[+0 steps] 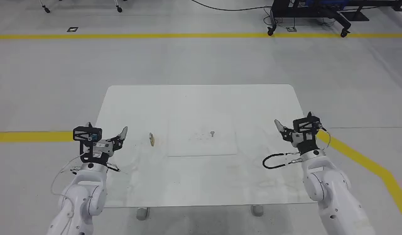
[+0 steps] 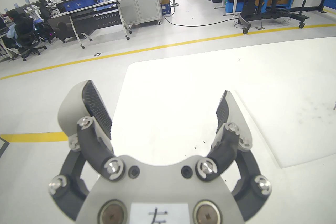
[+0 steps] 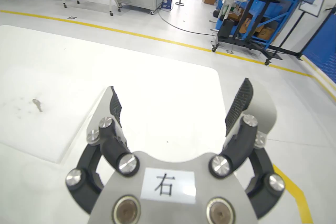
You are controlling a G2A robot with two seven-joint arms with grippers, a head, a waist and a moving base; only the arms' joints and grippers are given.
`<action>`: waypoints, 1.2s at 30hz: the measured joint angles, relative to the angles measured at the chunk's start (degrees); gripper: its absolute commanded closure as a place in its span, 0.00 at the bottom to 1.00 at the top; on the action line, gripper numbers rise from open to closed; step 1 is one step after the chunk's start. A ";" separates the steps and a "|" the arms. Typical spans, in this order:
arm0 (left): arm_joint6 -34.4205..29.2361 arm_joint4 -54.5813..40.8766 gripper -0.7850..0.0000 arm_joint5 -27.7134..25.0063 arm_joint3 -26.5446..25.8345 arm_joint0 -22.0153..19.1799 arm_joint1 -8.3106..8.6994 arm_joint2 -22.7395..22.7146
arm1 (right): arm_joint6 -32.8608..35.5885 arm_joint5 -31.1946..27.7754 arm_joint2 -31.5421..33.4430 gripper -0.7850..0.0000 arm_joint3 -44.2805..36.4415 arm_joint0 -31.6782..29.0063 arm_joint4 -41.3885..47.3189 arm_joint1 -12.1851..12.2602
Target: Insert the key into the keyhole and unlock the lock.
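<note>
Find the key (image 1: 213, 134) lying flat on the white mat (image 1: 188, 146) at the middle of the tabletop (image 1: 264, 103), a little toward the mat's right half, and the small brass-coloured lock (image 1: 151, 138) just off the mat's left edge, resting on bare tabletop and touching neither mat nor key. Note the left end effector (image 1: 107, 131) well off the mat's left side beyond the lock, fingers spread wide and holding nothing. Note likewise the right end effector (image 1: 293, 122) well off the mat's right side, fingers spread wide, also holding nothing.
</note>
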 measured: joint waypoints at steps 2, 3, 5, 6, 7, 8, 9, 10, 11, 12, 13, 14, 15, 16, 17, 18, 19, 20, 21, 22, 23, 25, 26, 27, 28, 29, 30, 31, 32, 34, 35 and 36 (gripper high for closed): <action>0.00 0.00 0.00 0.00 0.00 0.00 0.00 0.00 | 2.56 -1.44 -2.62 0.00 2.54 3.38 0.92 -0.30; 0.00 0.00 0.00 0.00 0.00 0.00 0.00 0.00 | 3.64 -2.67 -3.94 0.00 3.55 4.86 1.70 -0.45; 0.00 0.00 0.00 0.00 0.00 0.00 0.00 0.00 | 6.07 -6.11 -6.95 0.00 6.01 8.31 3.06 -0.74; 0.00 0.00 0.00 0.00 0.00 0.00 0.00 0.00 | 6.94 -7.58 -8.21 0.00 7.04 9.73 3.71 -0.89; 0.00 0.00 0.00 0.00 0.00 0.00 0.00 0.00 | 8.00 -9.39 -9.79 0.00 8.47 11.57 4.98 -1.11; 0.00 0.00 0.00 0.00 0.00 0.00 0.00 0.00 | 8.91 -10.74 -10.93 0.00 9.58 12.91 6.10 -1.29; 0.00 0.00 0.00 0.00 0.00 0.00 0.00 0.00 | 9.95 -12.04 -12.04 0.00 10.75 14.26 7.18 -1.46; 0.00 0.00 0.00 0.00 0.00 0.00 0.00 0.00 | 11.39 -13.49 -13.45 0.00 12.43 16.07 8.39 -1.69; 0.00 0.00 0.00 0.00 0.00 0.00 0.00 0.00 | 12.46 -14.48 -14.52 0.00 13.75 17.39 9.29 -1.88; 0.00 0.00 0.00 0.00 0.00 0.00 0.00 0.00 | 13.57 -15.54 -15.60 0.00 15.07 18.67 10.22 -2.08; 0.00 0.00 0.00 0.00 0.00 0.00 0.00 0.00 | 15.08 -17.01 -16.98 0.00 16.88 20.32 11.47 -2.33; 0.00 0.00 0.00 0.00 0.00 0.00 0.00 0.00 | 16.18 -18.08 -17.93 0.00 18.24 21.50 12.45 -2.51; 0.00 0.00 0.00 0.00 0.00 0.00 0.00 0.00 | 17.19 -19.11 -18.80 0.00 19.58 22.63 13.44 -2.70; 0.00 0.00 0.00 0.00 0.00 0.00 0.00 0.00 | 18.29 -20.32 -19.86 0.06 21.33 24.06 14.66 -2.93; 0.00 0.00 0.00 0.00 0.00 0.00 0.00 0.00 | 18.90 -21.10 -20.59 0.19 22.58 25.04 15.45 -3.11; 0.00 0.00 0.00 0.00 0.00 0.00 0.00 0.00 | 19.40 -21.83 -21.28 0.30 23.81 25.95 16.13 -3.27; 0.00 0.00 0.00 0.00 0.00 0.00 0.00 0.00 | 20.00 -22.86 -22.18 0.39 25.44 27.11 16.99 -3.49; 0.00 0.00 0.00 0.00 0.00 0.00 0.00 0.00 | 20.43 -23.65 -22.82 0.44 26.66 27.95 17.68 -3.66; 0.00 0.00 0.00 0.00 0.00 0.00 0.00 0.00 | 20.92 -24.54 -23.45 0.48 27.84 28.74 18.53 -3.83; 0.00 0.00 0.00 0.00 0.00 0.00 0.00 0.00 | 21.71 -25.90 -24.27 0.50 29.34 29.72 19.96 -4.05; 0.00 0.00 0.00 0.00 0.00 0.00 0.00 0.00 | 22.41 -26.90 -24.86 0.51 30.35 30.42 20.90 -4.21; 0.00 0.00 0.00 0.00 0.00 0.00 0.00 0.00 | 23.91 -28.66 -26.28 0.49 32.26 31.91 21.72 -4.50; 0.00 0.00 0.00 0.00 0.00 0.00 0.00 0.00 | 24.17 -29.05 -26.87 0.43 32.92 32.47 21.50 -4.62; 0.00 0.00 0.00 0.00 0.00 0.00 0.00 0.00 | 24.15 -29.28 -27.44 0.44 33.53 32.99 21.12 -4.74; 0.00 0.00 0.00 0.00 0.00 0.00 0.00 0.00 | 23.81 -29.34 -28.17 0.45 34.35 33.63 20.52 -4.91; 0.00 0.00 0.00 0.00 0.00 0.00 0.00 0.00 | 23.44 -29.29 -28.69 0.50 34.97 34.09 20.16 -5.05; 0.00 0.00 0.00 0.00 0.00 0.00 0.00 0.00 | 23.06 -29.26 -29.19 0.51 35.59 34.53 20.01 -5.21; 0.00 0.00 0.00 0.00 0.00 0.00 0.00 0.00 | 22.63 -29.26 -29.82 0.52 36.41 35.12 20.09 -5.43; 0.00 0.00 0.00 0.00 0.00 0.00 0.00 0.00 | 22.38 -29.29 -30.26 0.53 36.96 35.57 20.24 -5.60; 0.00 0.00 0.00 0.00 0.00 0.00 0.00 0.00 | 21.90 -29.72 -31.29 0.54 38.00 36.53 20.52 -5.97; 0.00 0.00 0.00 0.00 0.00 0.00 0.00 0.00 | 21.70 -29.93 -31.71 0.54 38.37 36.92 20.49 -6.10; 0.00 0.00 0.00 0.00 0.00 0.00 0.00 0.00 | 21.48 -30.16 -32.11 0.55 38.69 37.28 20.41 -6.23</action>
